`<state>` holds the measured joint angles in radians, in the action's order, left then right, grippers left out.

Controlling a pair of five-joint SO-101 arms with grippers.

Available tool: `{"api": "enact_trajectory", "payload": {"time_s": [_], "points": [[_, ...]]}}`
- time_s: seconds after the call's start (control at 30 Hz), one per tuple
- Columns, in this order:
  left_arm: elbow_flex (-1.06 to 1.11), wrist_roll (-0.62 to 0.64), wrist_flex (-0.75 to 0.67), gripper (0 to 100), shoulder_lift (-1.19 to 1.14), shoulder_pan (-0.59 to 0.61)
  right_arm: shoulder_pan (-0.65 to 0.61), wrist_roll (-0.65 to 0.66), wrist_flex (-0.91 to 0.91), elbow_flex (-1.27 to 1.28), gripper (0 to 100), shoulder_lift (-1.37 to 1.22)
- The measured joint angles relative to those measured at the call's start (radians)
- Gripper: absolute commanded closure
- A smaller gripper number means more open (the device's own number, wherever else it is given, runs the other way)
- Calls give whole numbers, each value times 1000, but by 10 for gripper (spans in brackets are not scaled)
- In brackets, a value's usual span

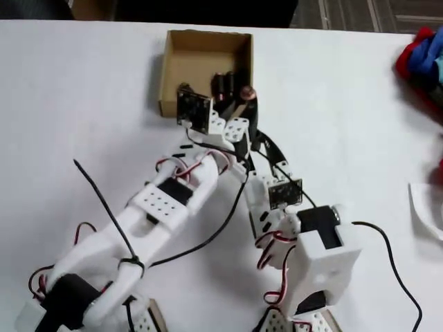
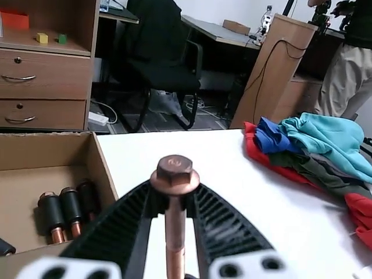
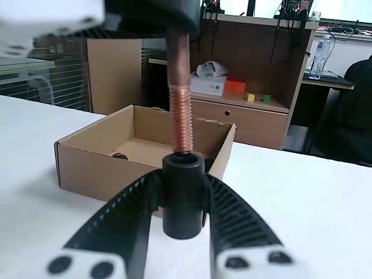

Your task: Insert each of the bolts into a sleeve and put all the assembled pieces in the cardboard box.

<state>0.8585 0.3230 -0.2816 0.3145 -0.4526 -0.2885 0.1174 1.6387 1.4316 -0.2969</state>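
Observation:
My left gripper (image 2: pixel 174 195) is shut on a copper bolt (image 2: pixel 174 221), gripping it just under the hex head (image 2: pixel 175 170). In the right wrist view the bolt (image 3: pixel 180 110) hangs threaded end down, its tip at the mouth of a black sleeve (image 3: pixel 183 203). My right gripper (image 3: pixel 182 181) is shut on that sleeve and holds it upright. Both grippers meet just in front of the cardboard box (image 1: pixel 174 66), where the bolt head (image 1: pixel 245 92) shows. Four assembled pieces (image 2: pixel 67 212) lie in the box, also seen from above (image 1: pixel 223 83).
A heap of coloured clothes (image 1: pixel 421 59) lies at the table's far right, also in the left wrist view (image 2: pixel 314 145). A white curved object (image 1: pixel 423 207) sits at the right edge. Black cables (image 1: pixel 387 263) trail from the arms over the table.

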Motion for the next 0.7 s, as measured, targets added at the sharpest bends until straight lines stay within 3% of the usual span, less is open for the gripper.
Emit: {"api": "enact_trajectory", "payload": {"time_s": [0.7], "points": [[0, -2, 11, 974, 0, -71, 5, 0, 0, 2, 974, -2]]}}
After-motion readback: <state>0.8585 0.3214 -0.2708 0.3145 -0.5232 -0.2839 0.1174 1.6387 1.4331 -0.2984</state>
